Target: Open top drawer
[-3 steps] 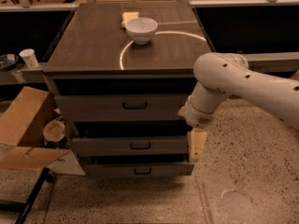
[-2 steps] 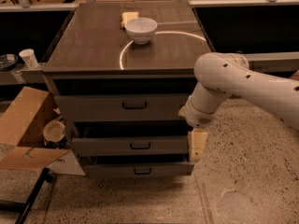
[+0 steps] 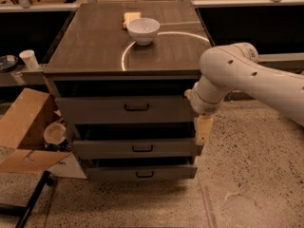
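Observation:
The top drawer (image 3: 95, 110) is the tall grey front under the cabinet top, with a small black bar handle (image 3: 137, 108) at its centre. Two shorter grey drawers (image 3: 135, 148) (image 3: 140, 173) sit below it, each stepped a little further out. My gripper (image 3: 203, 130) hangs pointing down from the white arm (image 3: 247, 77). It is at the cabinet's right front corner, level with the gap under the top drawer and well to the right of the handle. It holds nothing that I can see.
A white bowl (image 3: 143, 30) and a yellow sponge (image 3: 130, 18) sit on the cabinet top (image 3: 95, 51). An open cardboard box (image 3: 23, 127) and a cup (image 3: 54, 133) stand at the left. A paper cup (image 3: 29, 59) is on the left ledge.
The arm and gripper have risen slightly beside the cabinet's right edge. The drawers have not moved.

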You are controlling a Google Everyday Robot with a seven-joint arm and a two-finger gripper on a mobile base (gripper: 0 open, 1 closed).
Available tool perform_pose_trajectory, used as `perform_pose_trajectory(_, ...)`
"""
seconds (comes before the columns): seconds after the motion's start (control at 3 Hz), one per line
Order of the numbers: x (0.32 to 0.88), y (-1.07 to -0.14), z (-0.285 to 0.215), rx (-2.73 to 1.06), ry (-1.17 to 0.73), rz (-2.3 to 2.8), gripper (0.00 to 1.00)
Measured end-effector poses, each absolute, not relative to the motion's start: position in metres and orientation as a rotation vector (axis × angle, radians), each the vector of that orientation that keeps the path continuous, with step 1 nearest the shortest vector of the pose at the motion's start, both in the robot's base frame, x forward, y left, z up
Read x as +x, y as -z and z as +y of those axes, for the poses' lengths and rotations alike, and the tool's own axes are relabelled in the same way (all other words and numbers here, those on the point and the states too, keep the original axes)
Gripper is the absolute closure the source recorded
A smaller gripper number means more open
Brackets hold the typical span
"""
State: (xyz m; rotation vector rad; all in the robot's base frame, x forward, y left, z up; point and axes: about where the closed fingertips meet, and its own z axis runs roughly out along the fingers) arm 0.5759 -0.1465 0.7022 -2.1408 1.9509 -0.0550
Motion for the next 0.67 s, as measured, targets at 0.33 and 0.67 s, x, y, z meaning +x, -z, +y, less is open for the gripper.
perform_pose_trajectory(0.33, 0.606, -0.709, -0.145, -2.154, 0.139, 1.877, 0.0)
perform_pose_trajectory(0.67, 0.63, -0.696, -0.135, -2.196, 0.156, 1.852, 0.0)
